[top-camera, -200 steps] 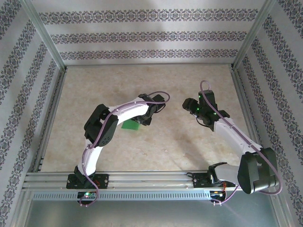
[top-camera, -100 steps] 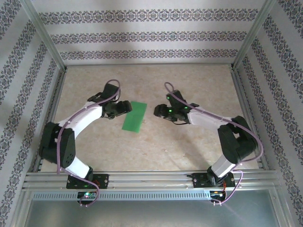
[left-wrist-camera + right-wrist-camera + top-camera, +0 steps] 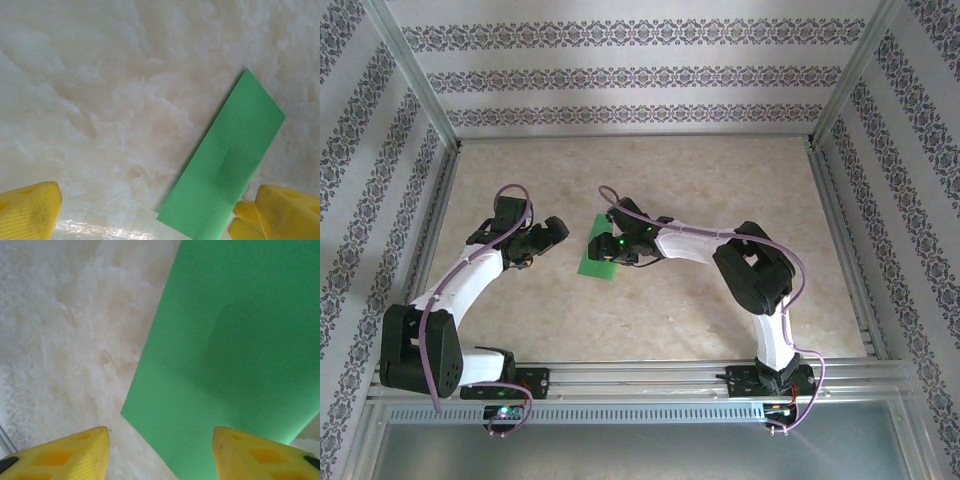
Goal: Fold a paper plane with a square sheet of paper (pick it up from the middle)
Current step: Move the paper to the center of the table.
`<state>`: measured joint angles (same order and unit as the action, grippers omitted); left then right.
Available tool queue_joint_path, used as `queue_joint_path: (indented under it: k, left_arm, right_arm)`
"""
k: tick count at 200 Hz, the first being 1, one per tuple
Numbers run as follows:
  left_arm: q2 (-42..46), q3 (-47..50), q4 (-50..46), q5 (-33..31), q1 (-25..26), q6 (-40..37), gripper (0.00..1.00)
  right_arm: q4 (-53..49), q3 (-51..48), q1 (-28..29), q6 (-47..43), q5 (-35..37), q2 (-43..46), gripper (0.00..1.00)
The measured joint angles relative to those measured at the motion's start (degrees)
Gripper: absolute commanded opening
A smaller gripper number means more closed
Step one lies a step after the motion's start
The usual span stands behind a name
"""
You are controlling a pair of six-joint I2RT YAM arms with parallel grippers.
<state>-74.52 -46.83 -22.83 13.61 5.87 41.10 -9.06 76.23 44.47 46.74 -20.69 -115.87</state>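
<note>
Ideally the right gripper [image 3: 160, 436], part-open and empty, should meet the paper's [image 3: 590, 262] middle squarely; the left gripper [image 3: 157, 194] gapes wide.

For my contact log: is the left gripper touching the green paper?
Apart. In the top view, a strip of bare table shows between the left gripper and the green paper; its jaws stand open.

A beige marbled tabletop [image 3: 720, 300] sits boxed in by white walls [image 3: 630, 70] with dark grey ornamental bands and aluminium rails [image 3: 640, 375].
</note>
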Motion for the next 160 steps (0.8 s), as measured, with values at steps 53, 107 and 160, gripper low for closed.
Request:
queue_joint_path:
  k: [53,107,160]
  left_arm:
    - [-0.68,-0.02,1.38,1.97,0.00,0.13,1.00]
    - [-2.16,-0.02,2.08,4.68,0.00,0.13,1.00]
    - [-4.11,0.00,4.55,9.86,0.00,0.13,1.00]
  right_arm:
    - [-5.16,1.90,-0.68,-1.99,-1.42,-1.84,0.57]
    - [-13.57,1.29,-6.27,-17.35,-6.67,-1.81,0.56]
    - [-21.14,-0.55,-9.77,-31.47,-8.35,1.68,0.58]
